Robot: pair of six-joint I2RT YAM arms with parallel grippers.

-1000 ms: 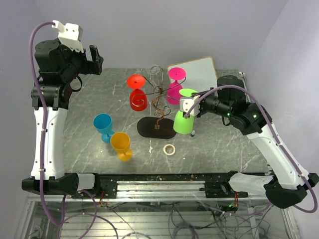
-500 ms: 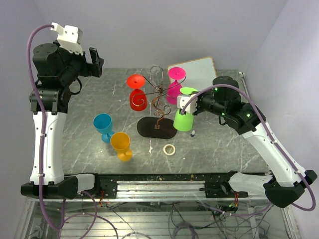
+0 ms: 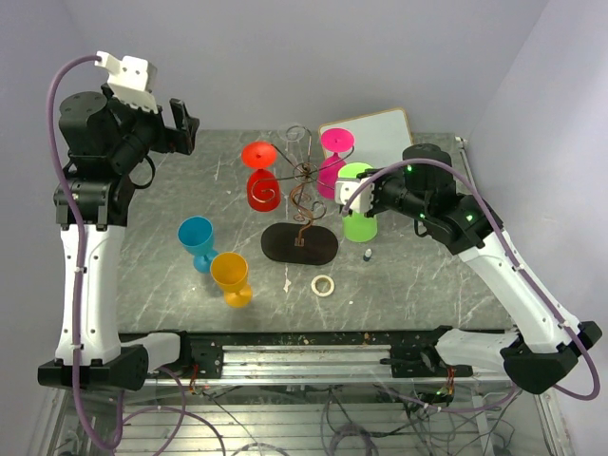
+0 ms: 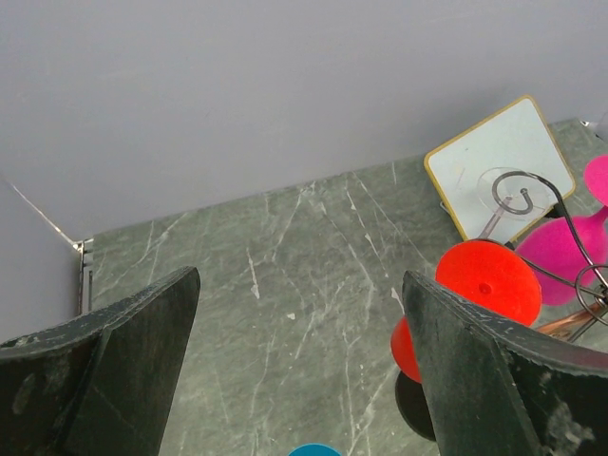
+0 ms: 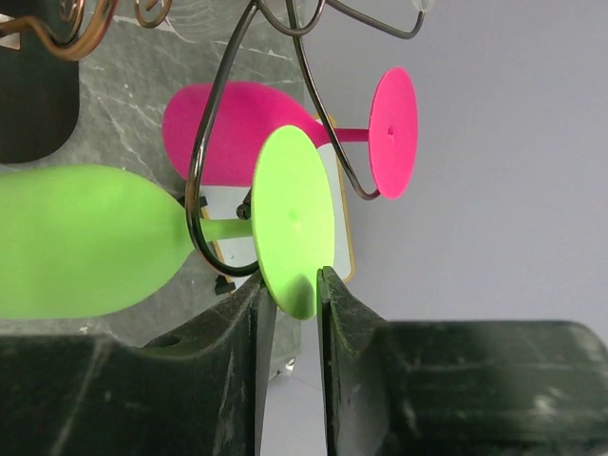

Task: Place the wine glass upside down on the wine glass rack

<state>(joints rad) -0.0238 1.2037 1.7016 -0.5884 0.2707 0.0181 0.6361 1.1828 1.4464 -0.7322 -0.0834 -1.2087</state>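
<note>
Two arms, top view: right gripper [image 3: 357,185] letting go of the inverted lime-green plastic wine glass [image 3: 360,226], at the right side of the dark-brown wire scroll rack [image 3: 302,180]. Left wrist: left gripper [image 4: 299,285] spread, empty, raised clear. Right wrist: stem threaded in a wire hook, foot rim being released, likely for hanging.

Crops and unknowns
Right wrist: green wine glass [image 5: 85,242] bowl cut at 9 o'clock. Left wrist: blue glass [image 4: 314,449] cut at 6 o'clock (pink glass [image 4: 565,252] at 3 o'clock). Top: dark speck [image 3: 367,255] unidentifiable.
</note>
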